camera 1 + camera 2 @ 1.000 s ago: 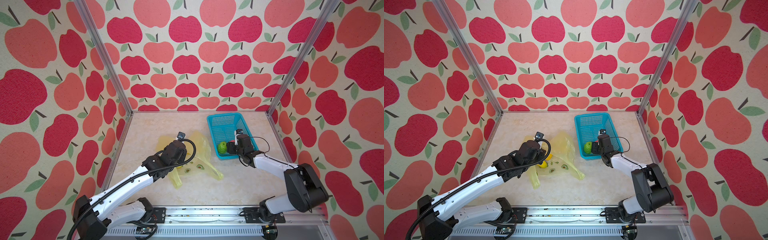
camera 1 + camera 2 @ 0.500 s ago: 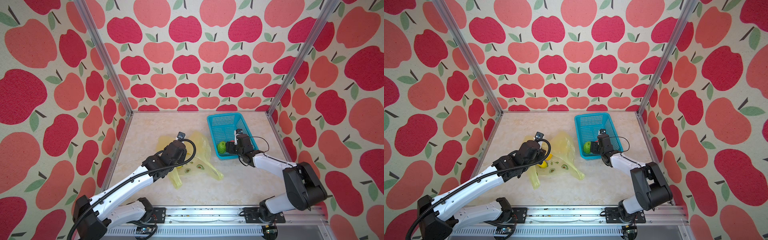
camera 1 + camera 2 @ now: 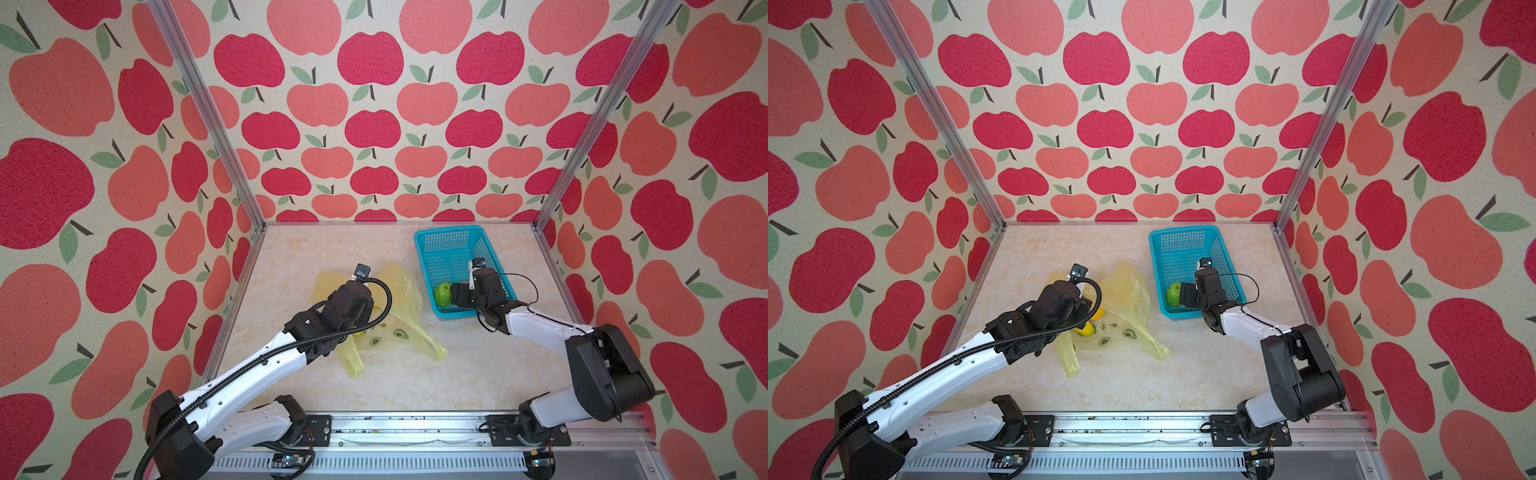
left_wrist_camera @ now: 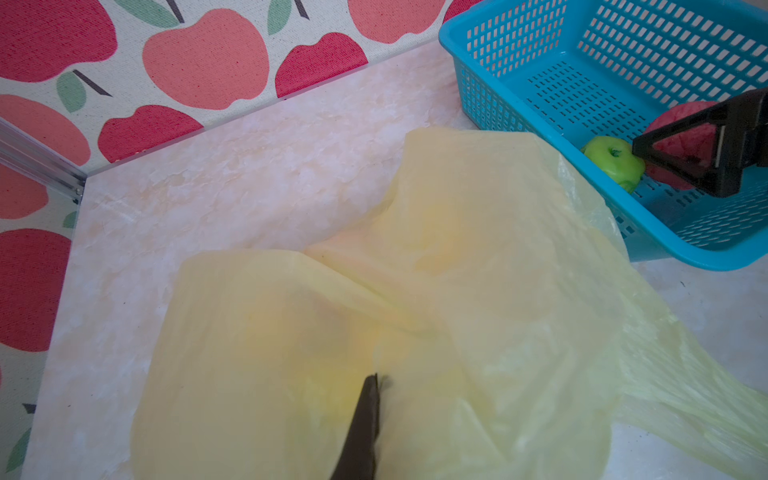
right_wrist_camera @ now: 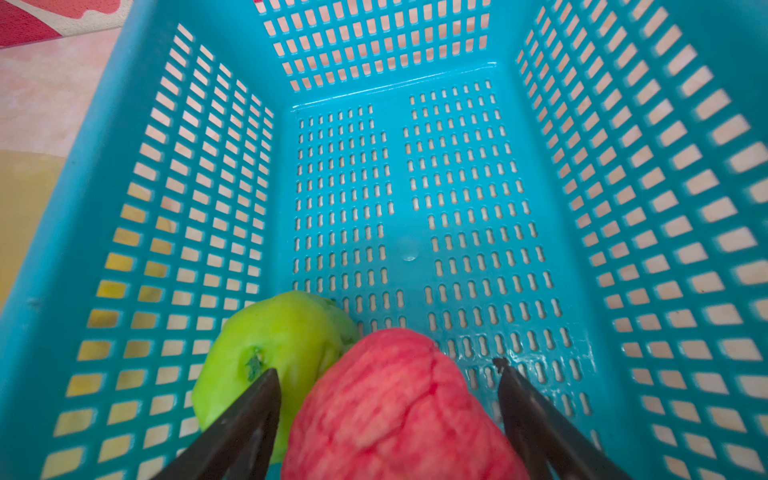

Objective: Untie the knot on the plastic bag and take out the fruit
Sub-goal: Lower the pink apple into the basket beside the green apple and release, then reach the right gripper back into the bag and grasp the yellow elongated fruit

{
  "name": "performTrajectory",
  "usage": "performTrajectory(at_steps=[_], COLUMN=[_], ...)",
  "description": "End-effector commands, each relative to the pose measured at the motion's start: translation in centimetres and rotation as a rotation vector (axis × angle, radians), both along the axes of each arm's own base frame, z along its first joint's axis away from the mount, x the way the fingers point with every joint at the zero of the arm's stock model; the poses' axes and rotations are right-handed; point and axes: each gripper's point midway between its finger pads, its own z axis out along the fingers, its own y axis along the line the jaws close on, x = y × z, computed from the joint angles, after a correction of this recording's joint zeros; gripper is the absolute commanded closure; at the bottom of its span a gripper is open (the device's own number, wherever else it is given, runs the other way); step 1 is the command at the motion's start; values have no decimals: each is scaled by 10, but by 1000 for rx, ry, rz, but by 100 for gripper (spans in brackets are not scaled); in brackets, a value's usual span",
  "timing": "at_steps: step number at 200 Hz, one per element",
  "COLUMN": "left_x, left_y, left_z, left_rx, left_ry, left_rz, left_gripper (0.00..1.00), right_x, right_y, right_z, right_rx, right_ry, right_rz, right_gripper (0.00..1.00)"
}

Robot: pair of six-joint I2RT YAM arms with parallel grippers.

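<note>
The plastic bag (image 3: 405, 291) (image 3: 1129, 299) lies crumpled mid-table, its handles (image 3: 1069, 361) trailing loose toward the front; the knot is out of view. A yellow fruit (image 3: 1087, 329) shows through the film. My left gripper (image 4: 376, 380) is shut, pinching the bag's plastic (image 4: 478, 249). In both top views the wrist hides its fingers. My right gripper (image 5: 386, 368) (image 3: 455, 293) is open inside the teal basket (image 3: 449, 230), fingers either side of a bumpy pink fruit (image 5: 395, 407) with gaps showing. A green fruit (image 5: 282, 332) (image 3: 1174, 294) rests against the pink one.
The basket (image 3: 1183, 230) stands at the back right, its near-left corner beside the bag. Apple-printed walls and metal posts (image 3: 208, 112) close in the table on three sides. Bare marble tabletop (image 3: 478, 374) lies in front.
The right gripper's jaws have spread wider around the pink fruit in the basket. The left arm and the bag have stayed put.
</note>
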Motion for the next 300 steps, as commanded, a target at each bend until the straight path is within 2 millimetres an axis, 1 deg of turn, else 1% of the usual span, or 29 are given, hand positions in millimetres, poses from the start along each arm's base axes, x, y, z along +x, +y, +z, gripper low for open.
performTrajectory(at_steps=[1, 20, 29, 58, 77, 94, 108, 124, 132, 143, 147, 162, 174, 189, 206, 220, 225, 227, 230, 242, 267, 300], left_x=[0, 0, 0, 0, 0, 0, 0, 0, 0, 0, 0, 0, 0, 0, 0, 0, 0, 0, 0, 0, -1, -1], left_y=[2, 2, 2, 2, 2, 2, 2, 2, 2, 1, 1, 1, 2, 2, 2, 2, 2, 2, 2, 2, 2, 2], left_z=[-1, -2, -2, -2, -2, -1, -1, -1, -1, -1, -1, -1, 0, 0, 0, 0, 0, 0, 0, 0, 0, 1], left_rx=[8, 10, 10, 9, 10, 8, 8, 6, 6, 5, 5, 5, 4, 4, 6, 5, 5, 4, 5, 4, 3, -1], left_ry=[4, 5, 6, 5, 5, 3, 5, 4, 3, 4, 5, 5, 2, 1, 1, 2, 1, 0, 1, 1, 1, 1], left_rz=[6, 6, 6, 6, 7, 7, 5, 4, 5, 3, 2, 2, 4, 5, 7, 6, 6, 5, 6, 6, 6, 2], left_gripper=[100, 100, 100, 100, 100, 100, 100, 100, 100, 100, 100, 100, 100, 100, 100, 100, 100, 100, 100, 100, 100, 100], right_x=[-3, -6, -8, -16, -26, -39, -55, -77, -90, -107, -115, -143, -165, -190, -215, -229, -229, -237, -241, -246, -250, -250], right_y=[-7, -7, -7, -9, -11, -9, -4, 8, 18, 32, 40, 68, 90, 116, 144, 165, 171, 176, 181, 197, 226, 254], right_z=[3, 8, 11, 27, 45, 69, 94, 123, 137, 152, 158, 171, 176, 177, 173, 166, 161, 159, 157, 146, 121, 94], right_rx=[2, 9, 14, 35, 58, 96, 115, 124, 132, 133, 139, 151, 153, 143, 119, 96, 84, 90, 91, 86, 54, 38], right_ry=[-9, -21, -30, -81, -126, -201, -289, -397, -453, -522, -550, -636, -693, -741, -773, -783, -776, -775, -771, -747, -681, -607], right_rz=[-20, -14, -8, 13, 21, 51, 93, 170, 223, 304, 346, 495, 616, 750, 881, 953, 962, 990, 1005, 1043, 1082, 1094], right_gripper=[16, 14, 11, 7, 8, 13, 17, 21, 22, 24, 24, 25, 26, 26, 26, 26, 26, 26, 26, 27, 28, 29])
